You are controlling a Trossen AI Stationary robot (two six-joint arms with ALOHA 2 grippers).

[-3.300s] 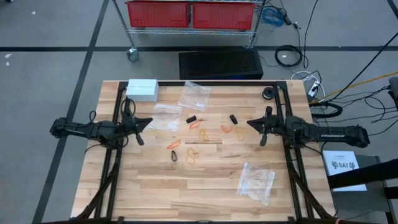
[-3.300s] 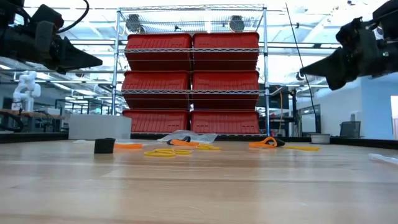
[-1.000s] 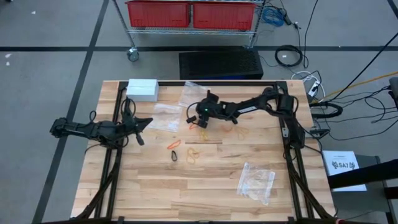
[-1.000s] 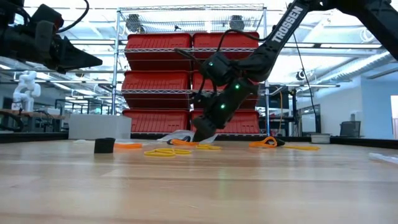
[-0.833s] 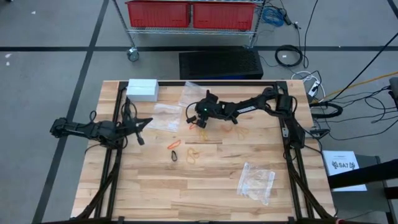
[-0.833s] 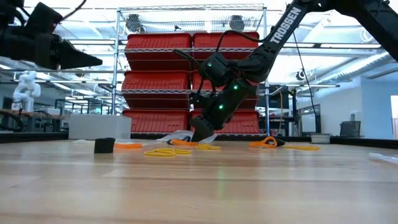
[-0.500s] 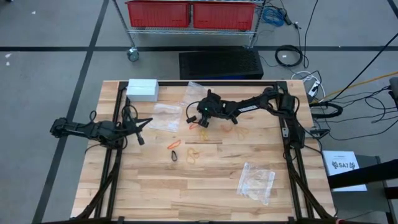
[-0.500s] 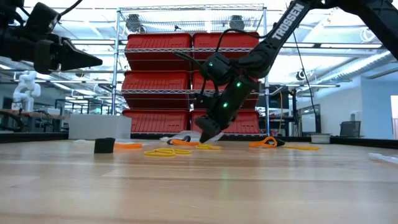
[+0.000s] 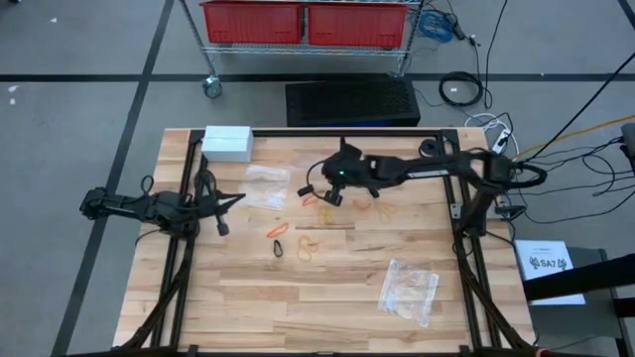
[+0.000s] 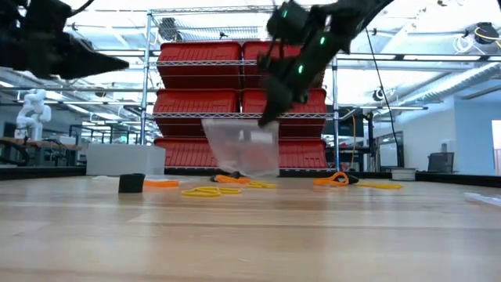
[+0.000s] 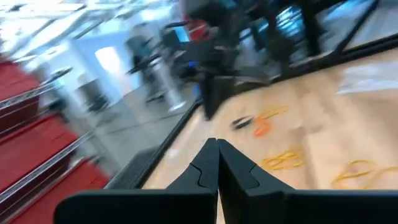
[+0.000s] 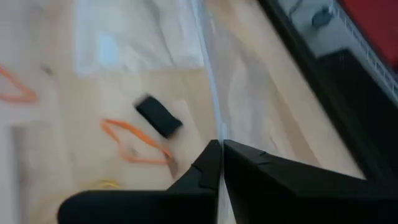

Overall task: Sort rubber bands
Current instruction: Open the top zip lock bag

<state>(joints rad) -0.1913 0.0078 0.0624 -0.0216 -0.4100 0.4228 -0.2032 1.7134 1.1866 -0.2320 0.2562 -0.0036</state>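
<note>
Rubber bands lie loose mid-table: orange (image 9: 281, 229), black (image 9: 279, 248), yellow (image 9: 309, 243) and more yellow (image 9: 387, 210); the right wrist view shows an orange band (image 12: 134, 140) and a black piece (image 12: 158, 117). My right gripper (image 10: 270, 121), reaching in from the table's right, hangs above the far middle and is shut on a clear plastic bag (image 10: 243, 147). My left gripper (image 9: 233, 201) waits shut at the table's left, fingers together (image 11: 216, 162), holding nothing. My right gripper pinches the clear bag's upper edge (image 10: 262, 125) between its two shut fingers, which slant down from the table's right. A thin clear edge (image 12: 211, 118) runs away from the fingertips. The bag hangs below the fingers; I cannot tell whether its lower edge (image 10: 254, 174) touches the table.
Another clear bag (image 9: 266, 183) lies left of centre, a third (image 9: 409, 290) near the front right. A white box (image 9: 226, 142) sits at the far left corner, and a black block (image 10: 131, 183) rests on the wood. Red bins fill a wire rack (image 10: 239, 102) behind the table.
My right gripper has shut on the clear bag on the table and risen well above it, drawing slightly toward the table's right; the bag now hangs below it instead of lying flat. My left gripper has rolled about its own axis in place.
</note>
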